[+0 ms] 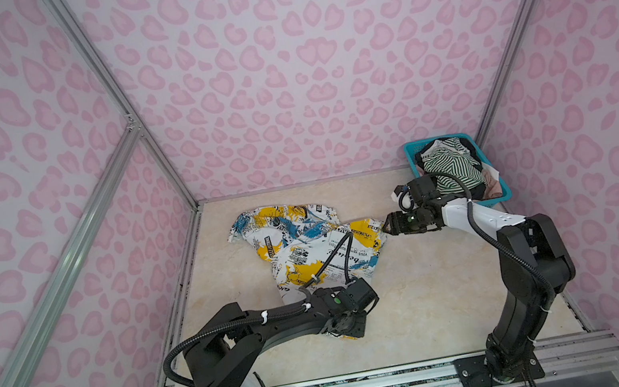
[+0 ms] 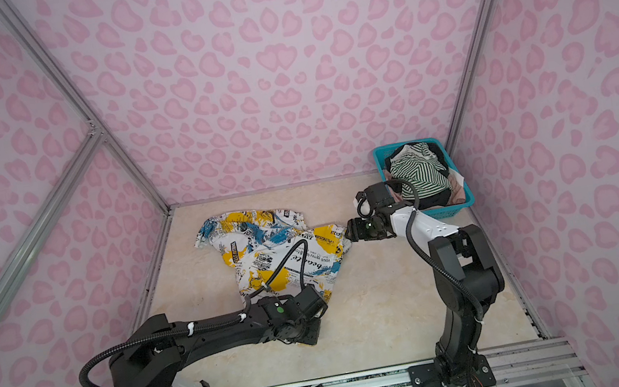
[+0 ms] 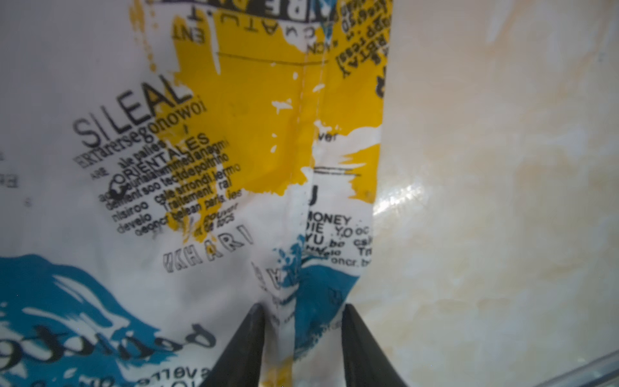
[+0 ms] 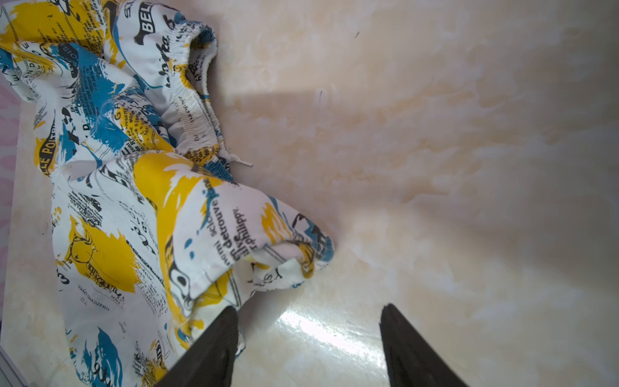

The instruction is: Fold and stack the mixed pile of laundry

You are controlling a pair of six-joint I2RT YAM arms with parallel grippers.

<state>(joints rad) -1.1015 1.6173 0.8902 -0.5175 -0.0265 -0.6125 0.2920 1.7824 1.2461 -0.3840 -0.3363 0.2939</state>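
Four garments, two claws, one basket and one table, listed by size:

1. Table (image 1: 423, 311): pale marbled top, bare across its near and right parts. Judged to be the folding ground.

2. White garment (image 1: 307, 241) with blue and yellow splashes and black lettering: lies crumpled and unfolded mid-table, apart from the rest of the laundry. It was probably set out alone to be flattened and folded first. A gathered waistband (image 4: 197, 110) shows in the right wrist view.

3. Basket (image 1: 410, 151): teal plastic, in the far right corner of the table. It holds the waiting laundry.

4. Striped top (image 1: 451, 168): green and white, heaped uppermost in the basket.

5. Black garment (image 1: 463, 193) and pale pink garment (image 1: 488, 178): tucked beneath and beside the striped top, mostly hidden.

6. Right claw (image 4: 308, 306): jaws wide apart with only bare table between them, so it holds nothing. One finger (image 4: 217, 335) hovers above the white garment's rumpled right corner, which lies just beside the gap, not within it.

7. Left claw (image 3: 301, 306): at the white garment's near edge, jaws partly apart and straddling a raised seam of cloth. They do not pinch it yet.

The claws stand at neighbouring edges, seemingly placed to draw the cloth flat
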